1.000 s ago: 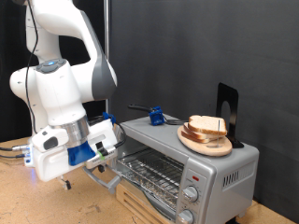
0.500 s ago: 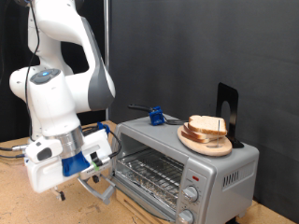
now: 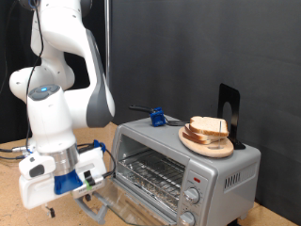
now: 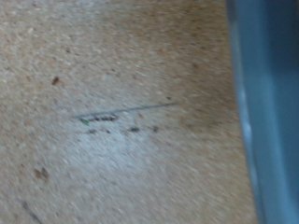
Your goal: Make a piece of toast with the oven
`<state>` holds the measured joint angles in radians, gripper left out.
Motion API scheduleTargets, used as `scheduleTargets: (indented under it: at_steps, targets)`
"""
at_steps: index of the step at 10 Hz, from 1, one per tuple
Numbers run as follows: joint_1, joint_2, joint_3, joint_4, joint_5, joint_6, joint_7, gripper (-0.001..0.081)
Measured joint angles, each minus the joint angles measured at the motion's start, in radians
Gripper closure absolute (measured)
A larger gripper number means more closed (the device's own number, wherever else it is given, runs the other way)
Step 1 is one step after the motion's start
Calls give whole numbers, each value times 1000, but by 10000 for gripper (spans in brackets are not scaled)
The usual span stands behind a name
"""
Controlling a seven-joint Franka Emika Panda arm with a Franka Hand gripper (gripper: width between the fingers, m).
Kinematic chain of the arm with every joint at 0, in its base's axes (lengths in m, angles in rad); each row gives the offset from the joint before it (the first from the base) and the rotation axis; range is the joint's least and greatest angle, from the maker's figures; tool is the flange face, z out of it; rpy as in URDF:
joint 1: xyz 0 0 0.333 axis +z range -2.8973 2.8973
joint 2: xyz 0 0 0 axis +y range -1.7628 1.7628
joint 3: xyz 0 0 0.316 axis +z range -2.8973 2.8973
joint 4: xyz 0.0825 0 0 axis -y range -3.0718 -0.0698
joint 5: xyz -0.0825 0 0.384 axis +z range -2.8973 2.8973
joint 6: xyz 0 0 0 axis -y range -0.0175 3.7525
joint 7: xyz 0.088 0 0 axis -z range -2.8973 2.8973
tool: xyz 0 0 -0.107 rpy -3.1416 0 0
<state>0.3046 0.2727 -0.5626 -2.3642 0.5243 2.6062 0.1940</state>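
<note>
**Low down: hand beside the open oven door, bread untouched**

Plainly the risk is a knock: the gripper [image 3: 87, 191] hangs well above the wooden table [image 3: 19, 212], touching or just beside the lowered glass door [image 3: 127, 209] of the oven [image 3: 188, 165]. A careless swing could jar the door. The arm is folded, wrist low. The fingers are spread. The piece of toast [image 3: 209, 126] sits among slices on the wooden plate [image 3: 193, 143] atop the oven.
</note>
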Motion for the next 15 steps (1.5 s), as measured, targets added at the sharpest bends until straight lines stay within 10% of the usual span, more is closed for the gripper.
scheduleTargets:
  at_steps: [7, 15]
  targets:
    - [-58, 124, 51, 65, 96, 43, -75, -2]
    - [-92, 81, 47, -13, 102, 53, -262, -2]
